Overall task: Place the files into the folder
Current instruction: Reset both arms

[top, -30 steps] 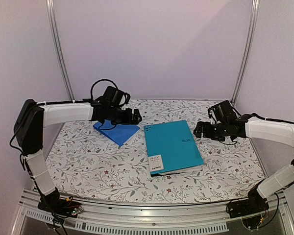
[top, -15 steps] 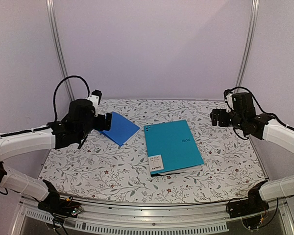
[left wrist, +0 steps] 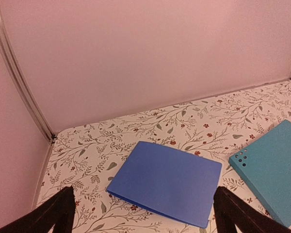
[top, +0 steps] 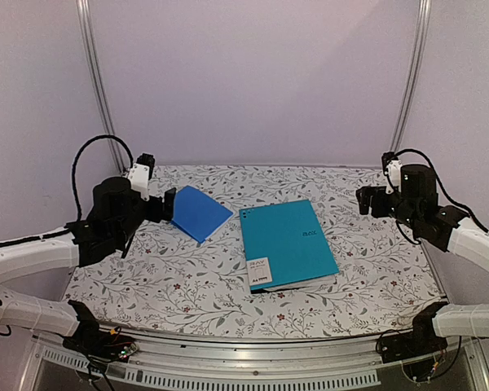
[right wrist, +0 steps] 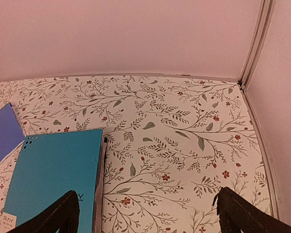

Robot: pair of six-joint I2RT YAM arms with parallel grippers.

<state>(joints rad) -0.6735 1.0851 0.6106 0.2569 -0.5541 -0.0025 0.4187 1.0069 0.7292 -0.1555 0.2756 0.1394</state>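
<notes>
The teal folder (top: 287, 243) lies closed in the middle of the table, its small white label (top: 257, 272) at the near left corner. It also shows in the left wrist view, folder (left wrist: 276, 165), and in the right wrist view, folder (right wrist: 53, 174). The files are hidden; no loose sheets lie on the table. My left gripper (top: 167, 205) hangs open above the table's left side, facing the smaller blue folder, with nothing between its fingers. My right gripper (top: 365, 199) is open too, raised over the far right, away from the teal folder.
A smaller plain blue folder (top: 197, 212) lies closed to the left of the teal one, also seen as blue folder (left wrist: 167, 182). The floral tablecloth (top: 367, 261) covers the table. Walls and metal posts (top: 98, 90) close off the back and sides.
Both arms have pulled back from the middle and risen: the left gripper moved left off the blue folder, the right gripper moved right and back. The folders have not moved.
</notes>
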